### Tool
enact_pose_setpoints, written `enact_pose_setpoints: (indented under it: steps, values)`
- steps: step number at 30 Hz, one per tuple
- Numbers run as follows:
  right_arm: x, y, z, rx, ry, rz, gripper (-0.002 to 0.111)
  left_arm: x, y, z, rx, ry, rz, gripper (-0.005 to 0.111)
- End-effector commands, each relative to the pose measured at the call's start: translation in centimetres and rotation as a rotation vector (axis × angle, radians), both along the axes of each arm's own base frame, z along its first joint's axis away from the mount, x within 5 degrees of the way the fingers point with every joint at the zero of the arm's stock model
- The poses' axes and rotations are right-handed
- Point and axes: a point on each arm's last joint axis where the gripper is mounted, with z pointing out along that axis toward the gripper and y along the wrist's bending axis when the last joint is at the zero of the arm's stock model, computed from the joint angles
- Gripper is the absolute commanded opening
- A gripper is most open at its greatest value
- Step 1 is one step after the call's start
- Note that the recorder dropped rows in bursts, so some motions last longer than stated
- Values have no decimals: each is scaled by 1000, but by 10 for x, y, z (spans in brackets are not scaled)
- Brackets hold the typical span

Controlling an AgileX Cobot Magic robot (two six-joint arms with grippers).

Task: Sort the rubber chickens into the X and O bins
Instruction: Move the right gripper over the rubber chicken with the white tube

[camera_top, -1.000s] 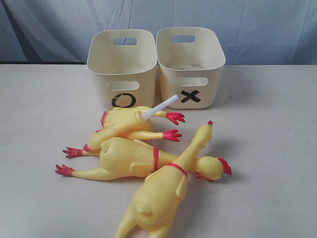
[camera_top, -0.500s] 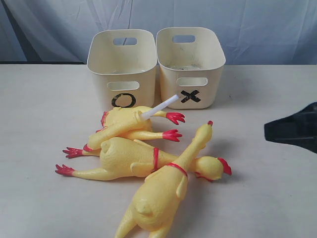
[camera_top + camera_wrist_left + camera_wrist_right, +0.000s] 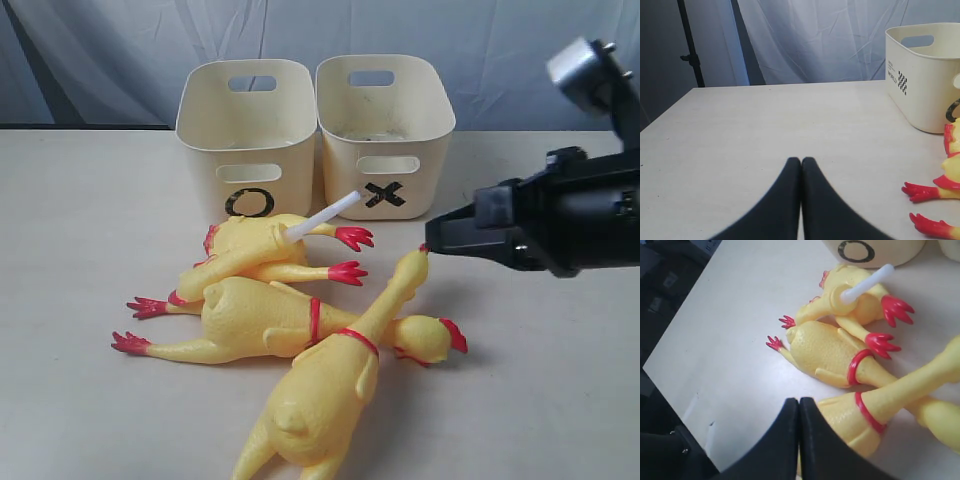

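Three yellow rubber chickens lie piled on the table. The short chicken (image 3: 255, 250) with a white tube (image 3: 322, 217) lies nearest the bins. A long chicken (image 3: 270, 318) lies across the middle, and another long chicken (image 3: 325, 385) points its head toward the X bin. The O bin (image 3: 248, 140) and the X bin (image 3: 385, 135) stand side by side at the back. My right gripper (image 3: 432, 238) is shut and empty, its tip just above the front chicken's head. My left gripper (image 3: 801, 161) is shut over bare table, out of the exterior view.
A pale curtain hangs behind the table. A dark stand pole (image 3: 689, 45) rises beyond the far table edge in the left wrist view. The table's edge (image 3: 670, 390) drops off to dark equipment in the right wrist view.
My right arm has come in from the right edge and moved left, its tip now by the front chicken's head. The chickens and bins have not moved.
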Motion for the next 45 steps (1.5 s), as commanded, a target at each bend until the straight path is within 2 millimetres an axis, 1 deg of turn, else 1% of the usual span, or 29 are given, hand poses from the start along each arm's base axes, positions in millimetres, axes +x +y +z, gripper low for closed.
enact_pose_setpoints:
  steps: [1,4,6,10,12,13,14,19,21,23,26,31,34,38,41,45]
  values:
    - [14,30,-22,-48,0,-22,-1,0,0,1,-5,-21,0,0]
    - [23,38,-35,-106,-33,-69,-1,0,0,1,-5,-21,0,0]
    - [32,43,-43,-113,-28,-120,-1,0,0,1,-5,-21,0,0]
    - [50,57,-49,-71,34,-120,-1,0,0,1,-5,-21,0,0]
    - [61,67,-54,-52,73,-88,0,0,0,1,-5,-21,0,0]
    - [65,71,-56,-50,86,-76,3,0,0,1,-5,-21,0,0]
    - [68,73,-57,-43,95,-70,8,0,0,1,-5,-21,0,0]
    - [80,98,-64,6,142,-49,47,0,0,1,-5,-21,0,0]
    - [82,109,-65,17,149,-44,55,0,0,1,-5,-21,0,0]
    - [85,117,-69,33,166,-69,57,0,0,1,-5,-21,0,0]
    - [86,126,-73,65,204,-166,57,0,0,1,-5,-21,0,0]
    - [80,137,-75,48,204,-247,57,0,0,1,-5,-21,0,0]
    - [75,142,-77,6,179,-283,57,0,0,1,-5,-21,0,0]
    - [68,148,-80,-46,154,-374,57,0,0,1,-5,-21,0,0]
    - [66,150,-79,-43,165,-447,57,0,0,1,-5,-21,0,0]
    - [68,155,-84,-26,202,-451,57,0,0,1,-5,-21,0,0]
